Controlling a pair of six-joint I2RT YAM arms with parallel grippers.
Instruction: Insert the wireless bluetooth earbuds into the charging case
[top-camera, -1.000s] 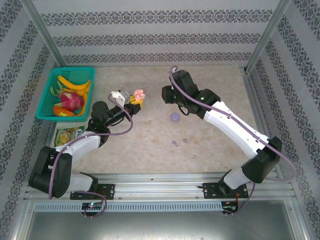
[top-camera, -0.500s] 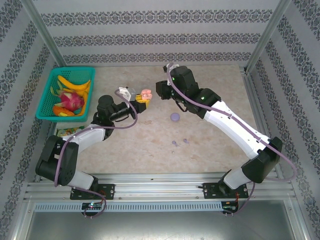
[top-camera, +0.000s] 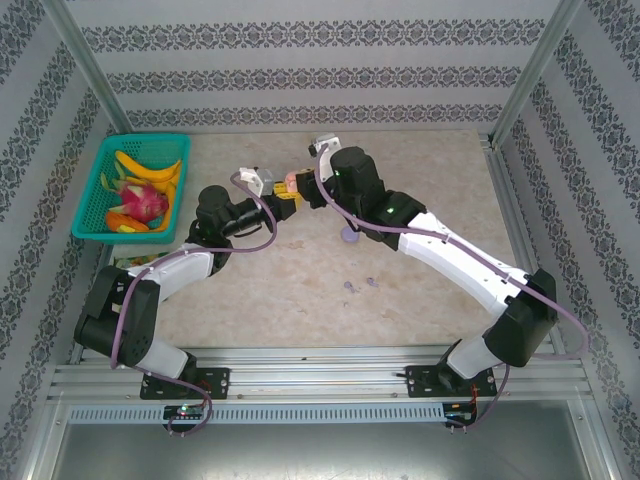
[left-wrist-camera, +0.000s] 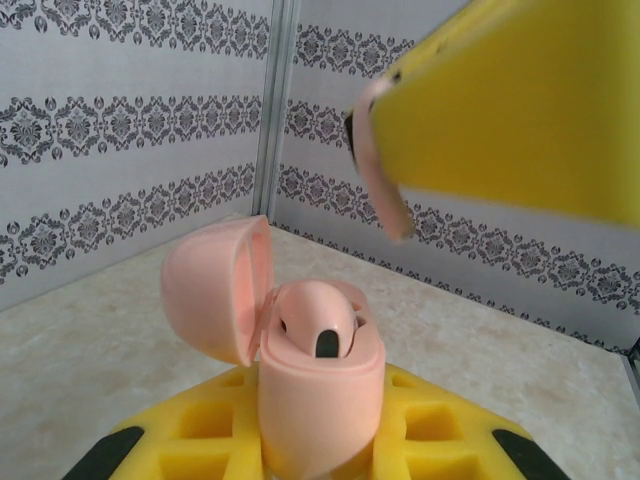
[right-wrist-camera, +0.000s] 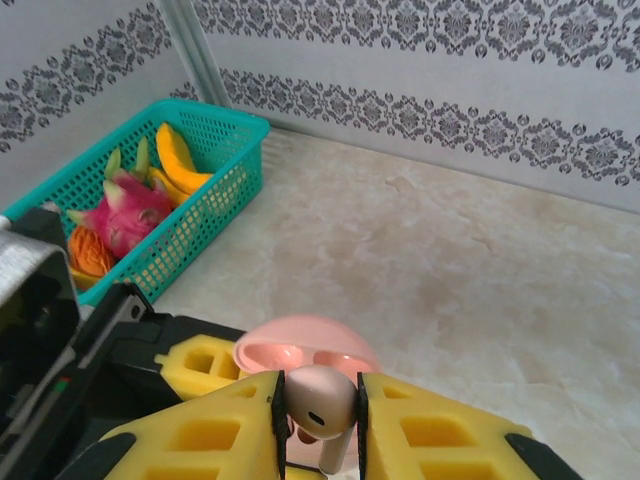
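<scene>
While left jaws clamp the open charging case (left-wrist-camera: 320, 400) upright, right jaws pinch a pink earbud (right-wrist-camera: 318, 402) stem-down just above it.

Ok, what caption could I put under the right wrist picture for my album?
Right pincer holds a pink earbud close to the open pink case, fruit basket behind.

place: robot lab cell | cues: aluminium frame (top-camera: 320, 372), wallpapered panels (top-camera: 320, 60)

Left wrist: case (left-wrist-camera: 320, 400) base cut off by bottom edge; yellow pad (left-wrist-camera: 520, 100) blurred, cropped top right. Right wrist: earbud (right-wrist-camera: 318, 403) stem end lost between pads (right-wrist-camera: 430, 425). Top: purple bits (top-camera: 349, 286) too small to tell.
</scene>
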